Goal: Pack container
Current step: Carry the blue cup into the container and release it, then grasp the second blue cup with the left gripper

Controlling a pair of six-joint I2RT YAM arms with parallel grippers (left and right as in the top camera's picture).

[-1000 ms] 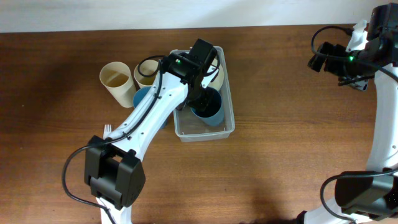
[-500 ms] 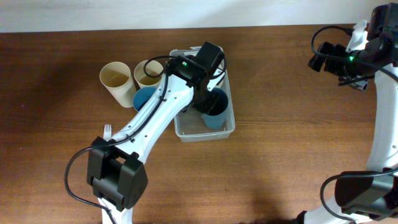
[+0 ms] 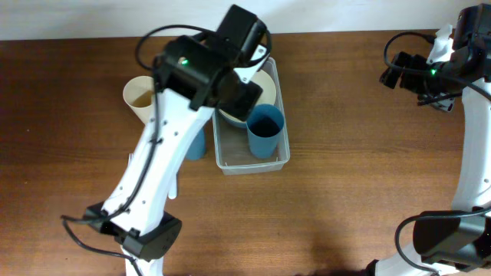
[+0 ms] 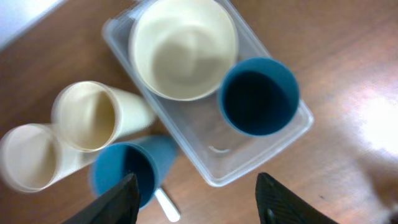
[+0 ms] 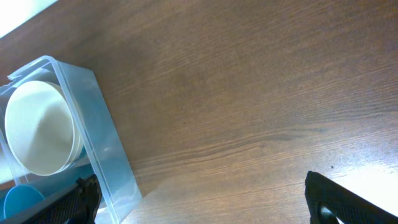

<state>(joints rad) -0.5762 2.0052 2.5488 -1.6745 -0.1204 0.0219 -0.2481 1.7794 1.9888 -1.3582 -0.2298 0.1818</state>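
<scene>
Clear rectangular plastic container (image 3: 233,151) (image 4: 211,155) (image 5: 106,143) with rounded corners sits on the brown wooden table (image 3: 353,176), about midway between the left and right edges and closer to the far edge. Its long sides run from far to near. A round cream bowl (image 3: 267,90) (image 4: 183,46) (image 5: 37,127) fills its far end. A tall blue plastic cup (image 3: 265,126) (image 4: 258,96) (image 5: 22,202) stands upright just on the near side of the bowl, against the container's right wall. The near left part of the container floor is bare.

The left gripper (image 4: 202,205) hangs high above the container. Its two dark fingers (image 4: 124,202) are spread well apart with nothing between them, and they touch nothing. From overhead the left arm's white links and black wrist cover the container's far left corner and part of the bowl.

Left of the container, on the table, stand two upright cream plastic cups (image 4: 93,115) side by side. Only the one farther left (image 3: 140,96) shows from overhead. A second blue cup (image 4: 124,171) (image 3: 196,143) stands just beside the container's left wall, on the near side of the cream cups. A white utensil handle (image 4: 165,205) lies next to it on the table, and the rest of the utensil is hidden.

The right gripper (image 3: 399,73) (image 5: 211,205) is up by the table's right edge, toward the far edge and well apart from the container. Its jaws stand fully wide and hold nothing, with bare wood beneath them.
</scene>
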